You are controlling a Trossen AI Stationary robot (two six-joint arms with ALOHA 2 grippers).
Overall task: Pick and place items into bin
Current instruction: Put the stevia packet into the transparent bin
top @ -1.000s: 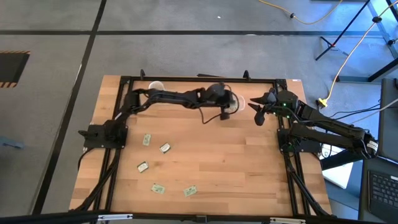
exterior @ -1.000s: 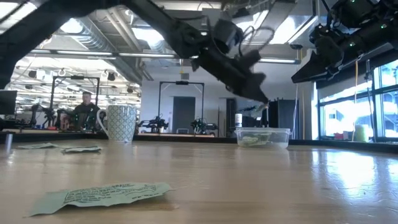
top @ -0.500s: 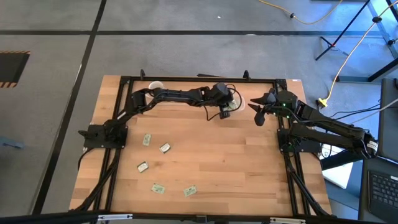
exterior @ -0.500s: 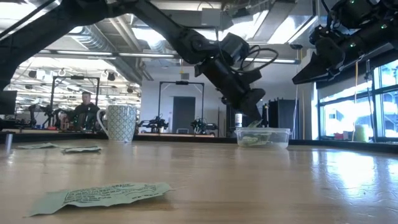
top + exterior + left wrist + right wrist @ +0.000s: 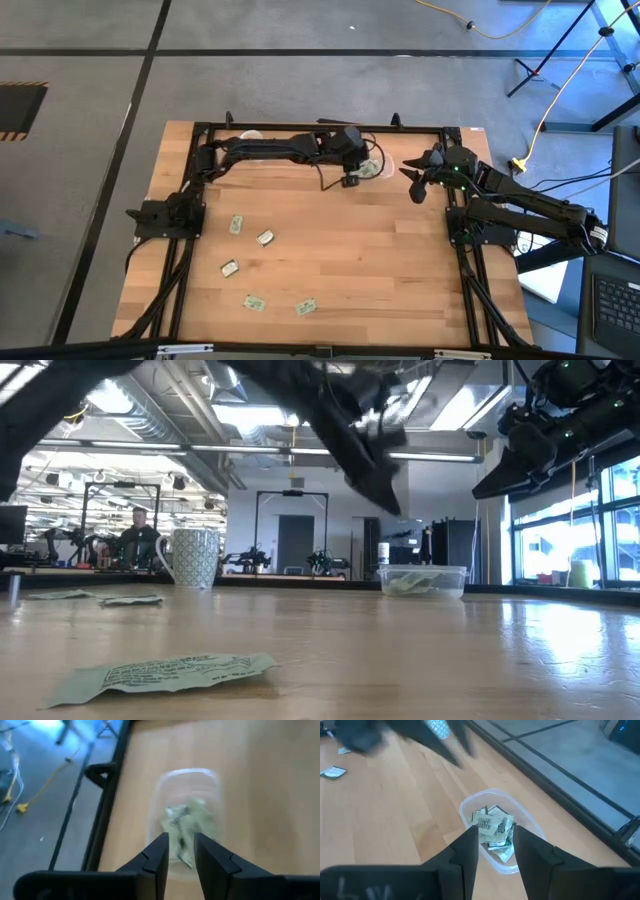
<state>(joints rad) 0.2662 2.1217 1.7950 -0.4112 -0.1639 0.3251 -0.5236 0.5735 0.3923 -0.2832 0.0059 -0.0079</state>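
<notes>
Five packets still loose on the desk, well short of the bin. Left pincer has pulled up and back from the bin since half a second ago, narrowly open and empty: drop done. Bin holds crumpled green-white packets. Right pincer hangs beside bin, slightly open, empty.

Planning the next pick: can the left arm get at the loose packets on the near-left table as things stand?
Probably yes. The left pincer is open and empty, raised near the bin. The five packets lie flat and apart on bare table, with nothing over them; the right pincer waits off to the side.
</notes>
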